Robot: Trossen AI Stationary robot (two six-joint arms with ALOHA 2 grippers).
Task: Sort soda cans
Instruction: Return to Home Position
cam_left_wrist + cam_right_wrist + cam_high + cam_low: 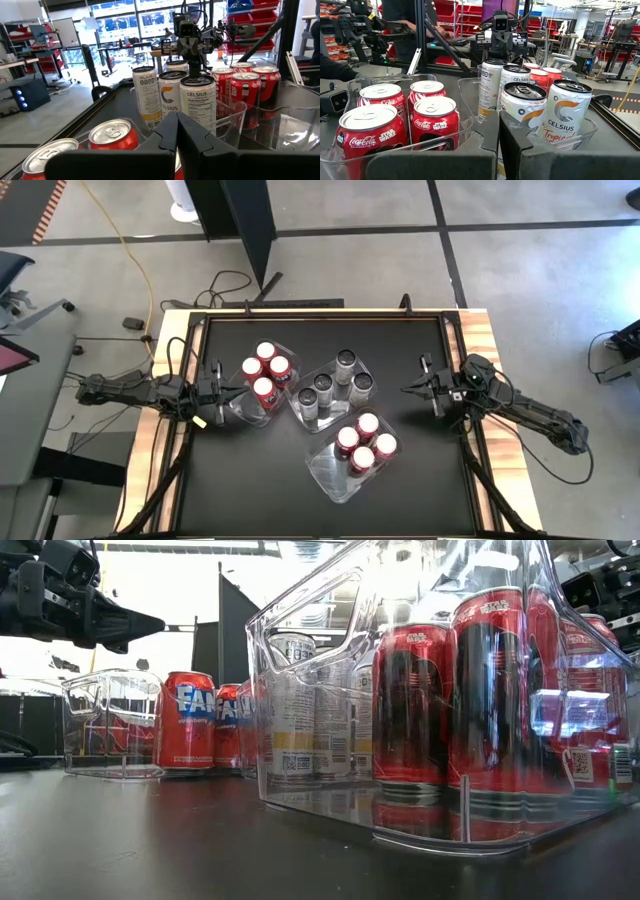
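So all the soda cans already sit upright in three clear plastic trays mid-table: four red cans (pixel 266 370) in the upper-left tray (pixel 236 407), four silver-grey cans (pixel 334 383) in the middle tray (pixel 300 416), and four more red ones (pixel 365 443) in the lower tray (pixel 330 476). The left gripper (pixel 222 390) is clenched empty, tips pointing right, just beside the upper-left tray's edge. The right gripper (pixel 408 388) is nearly clenched, empty too (aimed left), a bit off from the grey cans. Everything's smooth shiny aluminium cylinders with vertical axes, so looks basically sorted to me.
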